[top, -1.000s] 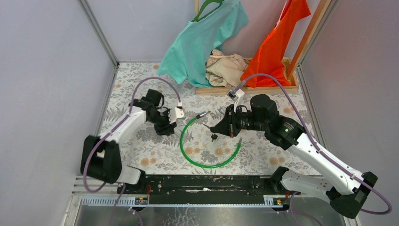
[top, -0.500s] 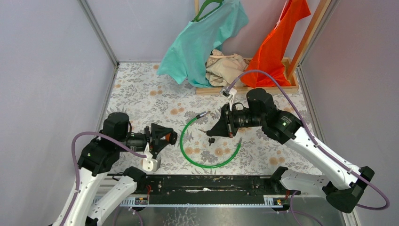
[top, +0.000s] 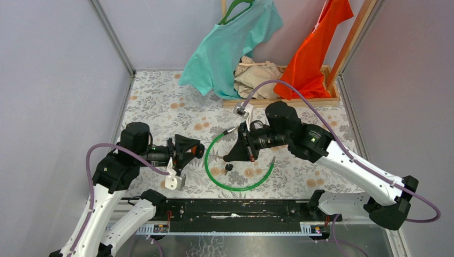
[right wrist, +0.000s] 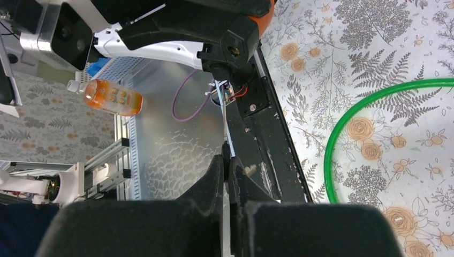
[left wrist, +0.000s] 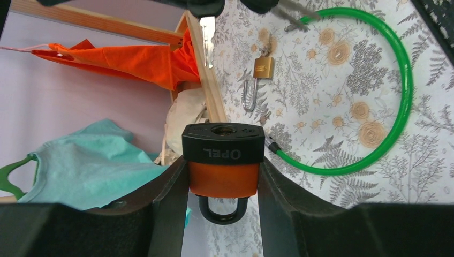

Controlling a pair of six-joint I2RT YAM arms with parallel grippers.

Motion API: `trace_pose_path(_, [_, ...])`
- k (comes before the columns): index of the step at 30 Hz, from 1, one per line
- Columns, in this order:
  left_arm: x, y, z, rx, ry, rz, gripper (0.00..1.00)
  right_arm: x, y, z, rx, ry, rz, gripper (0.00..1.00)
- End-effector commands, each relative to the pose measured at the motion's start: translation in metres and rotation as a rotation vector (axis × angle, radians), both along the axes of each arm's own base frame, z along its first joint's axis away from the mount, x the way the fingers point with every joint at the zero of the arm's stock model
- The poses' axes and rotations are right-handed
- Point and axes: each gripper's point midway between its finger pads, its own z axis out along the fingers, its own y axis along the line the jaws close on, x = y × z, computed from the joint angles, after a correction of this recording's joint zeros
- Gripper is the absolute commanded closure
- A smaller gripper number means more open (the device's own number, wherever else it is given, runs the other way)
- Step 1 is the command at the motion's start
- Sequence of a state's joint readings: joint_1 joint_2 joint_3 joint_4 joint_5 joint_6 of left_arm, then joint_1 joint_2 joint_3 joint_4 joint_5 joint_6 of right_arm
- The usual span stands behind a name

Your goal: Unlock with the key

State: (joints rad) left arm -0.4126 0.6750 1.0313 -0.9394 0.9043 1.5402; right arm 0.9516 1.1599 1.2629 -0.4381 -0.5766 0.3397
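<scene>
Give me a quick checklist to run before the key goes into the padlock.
1. Grip of left tool on orange padlock: ok.
2. Its keyhole uncovered and facing the key: ok.
3. Grip of right tool, shut on key: ok.
4. Tip of key lined up with keyhole: cannot tell; they are apart.
5. Blade turned to match the slot: cannot tell.
6. Path free of green cable and brass padlock: probably ok.

One word can be read: OPEL.
Printed upside down on the black cap of the orange padlock (left wrist: 223, 171), centre of the left wrist view.
</scene>
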Motion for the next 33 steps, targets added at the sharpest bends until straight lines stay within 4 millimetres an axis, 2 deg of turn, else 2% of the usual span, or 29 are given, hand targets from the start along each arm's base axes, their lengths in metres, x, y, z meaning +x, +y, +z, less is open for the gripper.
trace_pose_path(1, [0.012,-0.004,0.018,-0.019,-0.171,-0.022,1.0,0.014,0.011,0.021,0.018,-0.084,-0.056,1.0])
trace_pose_path(6, [0.028,-0.003,0.021,-0.004,-0.298,0.007,1.0,0.028,0.024,0.017,-0.048,-0.143,-0.116,1.0])
trace_pose_path(12, [0.047,0.0,0.025,0.01,-0.391,0.062,1.0,0.052,0.031,0.013,-0.101,-0.2,-0.233,1.0])
trace_pose_path(22, [0.051,0.001,0.026,0.01,-0.42,0.078,1.0,0.055,0.048,0.012,-0.093,-0.205,-0.221,1.0])
trace_pose_path(27, [0.048,0.001,0.025,0.005,-0.421,0.073,1.0,0.058,0.049,0.014,-0.083,-0.217,-0.242,1.0])
trace_pose_path(33, [0.049,0.002,0.024,0.011,-0.425,0.076,1.0,0.053,0.049,0.015,-0.069,-0.214,-0.22,1.0])
